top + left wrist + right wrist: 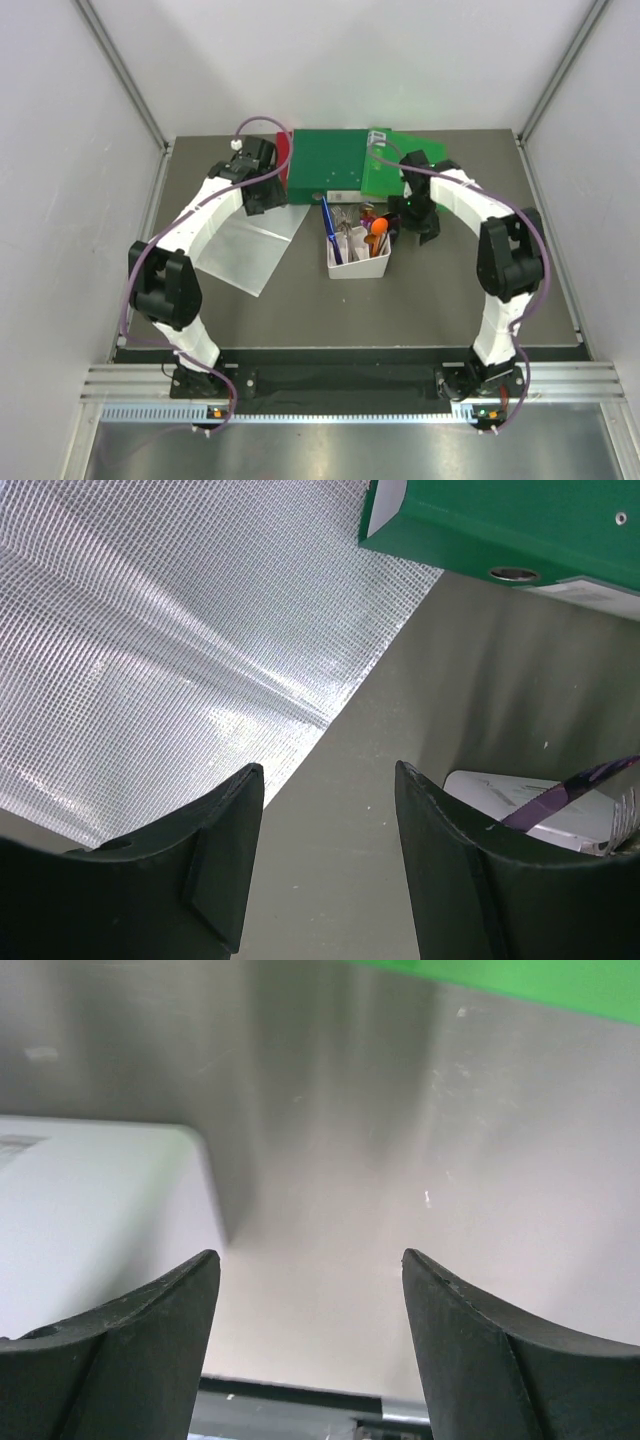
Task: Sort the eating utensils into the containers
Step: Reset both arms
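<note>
A small white bin stands mid-table with several utensils in it: a dark blue one leaning out at its left, silver ones and an orange one. My left gripper is open and empty, left of the bin over the edge of a clear plastic sheet; its wrist view shows the bin's corner with a purple utensil. My right gripper is open and empty, just right of the bin; its wrist view shows the bin's wall at the left.
A green folder and a lighter green one lie at the back, with a red edge behind the left gripper. A clear plastic sheet lies left of the bin, filling much of the left wrist view.
</note>
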`<state>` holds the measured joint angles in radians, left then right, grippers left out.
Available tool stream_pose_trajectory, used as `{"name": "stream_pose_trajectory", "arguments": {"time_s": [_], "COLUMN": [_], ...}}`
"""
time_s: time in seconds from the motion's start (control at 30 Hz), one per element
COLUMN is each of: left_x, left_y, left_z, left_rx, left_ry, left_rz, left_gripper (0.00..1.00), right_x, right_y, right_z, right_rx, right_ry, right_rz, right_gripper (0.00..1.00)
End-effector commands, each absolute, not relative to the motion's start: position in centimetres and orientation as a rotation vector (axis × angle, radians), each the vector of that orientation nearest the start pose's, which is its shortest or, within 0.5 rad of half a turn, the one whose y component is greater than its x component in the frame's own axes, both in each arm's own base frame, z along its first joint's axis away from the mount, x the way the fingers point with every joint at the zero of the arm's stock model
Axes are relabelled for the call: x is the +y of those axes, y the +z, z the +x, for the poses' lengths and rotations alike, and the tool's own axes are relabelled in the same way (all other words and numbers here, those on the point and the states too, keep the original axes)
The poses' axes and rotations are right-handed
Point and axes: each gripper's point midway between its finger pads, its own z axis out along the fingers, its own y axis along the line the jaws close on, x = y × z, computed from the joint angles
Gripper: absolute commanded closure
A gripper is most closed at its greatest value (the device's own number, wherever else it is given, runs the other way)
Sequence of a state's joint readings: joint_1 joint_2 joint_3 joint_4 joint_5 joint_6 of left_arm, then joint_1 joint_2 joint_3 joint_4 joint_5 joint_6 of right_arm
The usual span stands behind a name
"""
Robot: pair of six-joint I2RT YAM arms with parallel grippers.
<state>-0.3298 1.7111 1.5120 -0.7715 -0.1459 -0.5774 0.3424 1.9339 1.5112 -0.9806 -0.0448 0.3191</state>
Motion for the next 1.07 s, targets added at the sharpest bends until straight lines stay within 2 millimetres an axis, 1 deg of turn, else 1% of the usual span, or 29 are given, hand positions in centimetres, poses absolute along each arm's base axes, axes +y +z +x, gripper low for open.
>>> {"name": "stream_pose_trajectory", "arguments": {"time_s": [0.0, 0.07, 0.1, 0.13, 0.2, 0.23, 0.27, 0.33, 0.47, 0.53, 0.57, 0.7, 0.87, 0.9, 0.93, 0.97, 1.03], "left_x": [-13.6, -13.8, -13.9, -14.0, -14.3, -14.5, -14.7, -14.9, -14.9, -14.9, -15.0, -15.0, -14.9, -15.0, -15.5, -15.6, -15.8], "left_y": [16.4, 16.3, 16.3, 16.2, 16.1, 16.2, 16.0, 15.9, 15.8, 15.7, 15.7, 15.7, 15.8, 15.8, 15.8, 15.5, 15.4], "left_z": [40.6, 40.4, 40.5, 40.4, 40.6, 40.7, 40.7, 40.9, 41.0, 41.0, 41.0, 41.1, 41.3, 41.3, 41.3, 41.1, 41.1], "left_rx": [2.517, 2.528, 2.526, 2.527, 2.527, 2.525, 2.534, 2.538, 2.546, 2.55, 2.551, 2.552, 2.554, 2.556, 2.56, 2.575, 2.589], "left_ry": [-0.189, -0.2, -0.208, -0.217, -0.241, -0.247, -0.257, -0.263, -0.259, -0.259, -0.262, -0.257, -0.248, -0.254, -0.289, -0.291, -0.292], "left_rz": [-0.376, -0.375, -0.379, -0.379, -0.378, -0.377, -0.376, -0.372, -0.373, -0.374, -0.376, -0.39, -0.396, -0.395, -0.372, -0.357, -0.352], "left_gripper": [0.41, 0.41, 0.41, 0.41, 0.41, 0.41, 0.41, 0.42, 0.42, 0.42, 0.42, 0.42, 0.43, 0.45, 0.47, 0.47, 0.44], "right_x": [14.7, 15.1, 15.0, 14.8, 14.2, 14.0, 13.6, 13.3, 11.9, 11.6, 10.9, 9.8, 9.4, 9.5, 9.5, 9.6, 9.7], "right_y": [17.2, 21.5, 22.8, 24.6, 26.2, 26.6, 26.8, 27.1, 27.8, 28.2, 28.4, 29.1, 29.2, 29.1, 29.0, 28.9, 28.5], "right_z": [35.7, 35.8, 36.0, 36.0, 36.7, 36.8, 37.1, 37.8, 39.3, 40.0, 40.4, 41.2, 41.9, 42.0, 42.1, 42.2, 42.4], "right_rx": [2.717, 2.611, 2.572, 2.521, 2.459, 2.436, 2.422, 2.399, 2.328, 2.301, 2.293, 2.259, 2.247, 2.249, 2.252, 2.251, 2.261], "right_ry": [0.288, 0.355, 0.364, 0.372, 0.381, 0.385, 0.383, 0.386, 0.342, 0.361, 0.365, 0.375, 0.411, 0.415, 0.421, 0.424, 0.437], "right_rz": [-0.015, -0.019, -0.006, 0.002, 0.045, 0.053, 0.078, 0.1, 0.154, 0.173, 0.192, 0.221, 0.243, 0.24, 0.243, 0.245, 0.249], "right_gripper": [0.27, 0.27, 0.27, 0.27, 0.27, 0.27, 0.27, 0.27, 0.27, 0.27, 0.27, 0.27, 0.27, 0.27, 0.27, 0.27, 0.27]}}
